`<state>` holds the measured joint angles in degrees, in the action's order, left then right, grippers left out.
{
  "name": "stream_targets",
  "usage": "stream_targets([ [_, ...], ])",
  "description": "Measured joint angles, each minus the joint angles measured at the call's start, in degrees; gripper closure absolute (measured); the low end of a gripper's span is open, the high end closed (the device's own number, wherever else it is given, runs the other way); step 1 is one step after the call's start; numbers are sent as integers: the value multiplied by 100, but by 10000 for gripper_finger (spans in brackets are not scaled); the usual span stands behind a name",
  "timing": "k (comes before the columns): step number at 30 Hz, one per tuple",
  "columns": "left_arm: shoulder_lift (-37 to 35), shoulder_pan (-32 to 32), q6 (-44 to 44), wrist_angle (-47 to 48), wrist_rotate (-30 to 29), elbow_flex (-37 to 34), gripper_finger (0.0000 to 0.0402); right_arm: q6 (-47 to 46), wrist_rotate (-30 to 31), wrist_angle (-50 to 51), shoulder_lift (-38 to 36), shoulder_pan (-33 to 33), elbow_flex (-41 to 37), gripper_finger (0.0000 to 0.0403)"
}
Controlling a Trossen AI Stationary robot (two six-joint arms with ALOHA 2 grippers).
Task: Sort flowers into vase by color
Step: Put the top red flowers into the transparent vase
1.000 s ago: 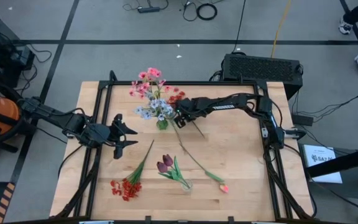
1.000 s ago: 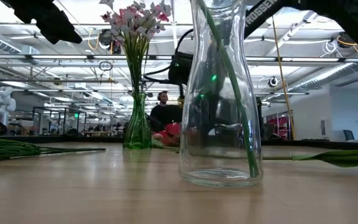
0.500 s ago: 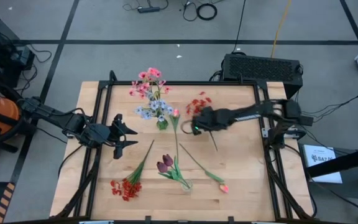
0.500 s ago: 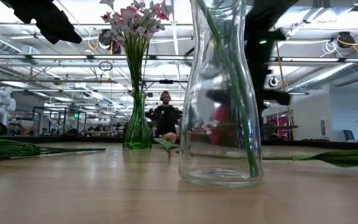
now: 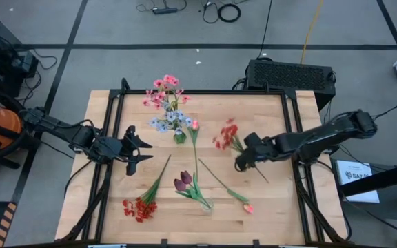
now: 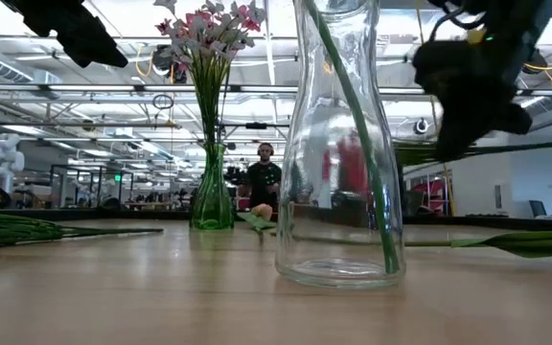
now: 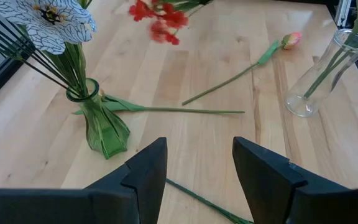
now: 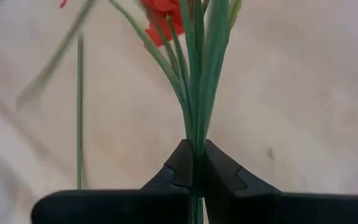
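Observation:
My right gripper [image 5: 242, 157] is above the table's right half, shut on a red cluster flower [image 5: 225, 134], which also shows in its wrist view [image 8: 163, 15]. My left gripper [image 5: 143, 149] hangs open and empty over the left side [image 7: 199, 168]. A green vase [image 5: 179, 137] at the far middle holds pink and pale blue flowers. A clear vase [image 5: 205, 204] near the front holds maroon tulips [image 5: 182, 181]. Another red cluster [image 5: 140, 208] and two pink-bud stems [image 5: 247, 207] [image 5: 194, 125] lie flat on the table. My right gripper pinches the red cluster's bundle of green stems [image 8: 196, 134] between its two fingers, about midway along them. It comes from the table's right, pointing steeply down. The flower is lifted clear of the table, its red head toward the far left and its stem end [image 5: 266, 179] toward the near right.
A black frame runs round the wooden table [image 5: 281, 207]. The clear vase stands close in the low view [image 6: 338, 144], with the green vase [image 6: 212, 201] behind it. A person [image 6: 264, 177] stands far off in the room. There is bare wood at the near right.
My right gripper has gone from beside the green vase toward the table's right and near edges, carrying the red cluster along with it, clear of the table. A pink-bud stem beside the green vase has come into view where the arm was.

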<state>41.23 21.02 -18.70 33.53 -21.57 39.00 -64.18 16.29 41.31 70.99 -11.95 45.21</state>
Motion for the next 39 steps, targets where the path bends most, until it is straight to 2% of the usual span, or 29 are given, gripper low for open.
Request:
stream_targets([
  [4, 0, 0, -33, -3, 3, -2, 212, 182, -74, 47, -203, -254, 0, 396],
  [6, 0, 2, -33, -3, 3, 0, 212, 403, 153, -119, -286, -507, 0, 396],
  [9, 0, 2, -34, -3, 3, -2, 212, 682, 808, -514, -415, -1030, 0, 399],
  [16, 2, 2, -35, -4, 6, -2, 212, 1639, 2902, -2070, -611, -2251, 2, 399],
  [19, 1, 0, -37, -3, 8, -2, 212, 2587, 3165, -3366, -543, -2421, 3, 399],
  [21, 1, 1, -37, -3, 8, -1, 212, 3354, 3082, -4427, -381, -2428, 11, 399],
  [27, 0, 1, -37, -5, 6, -2, 212, 5480, 2060, -7570, 507, -2326, 13, 400],
  [32, 2, 0, -39, -5, 6, -2, 212, 6118, 1647, -9429, 1394, -2223, 13, 400],
  [36, 1, 1, -38, -5, 6, -1, 212, 6476, 963, -11042, 2055, -2116, 13, 400],
  [39, 0, 2, -37, -5, 6, -2, 212, 6644, 661, -11823, 2420, -2031, 13, 400],
])
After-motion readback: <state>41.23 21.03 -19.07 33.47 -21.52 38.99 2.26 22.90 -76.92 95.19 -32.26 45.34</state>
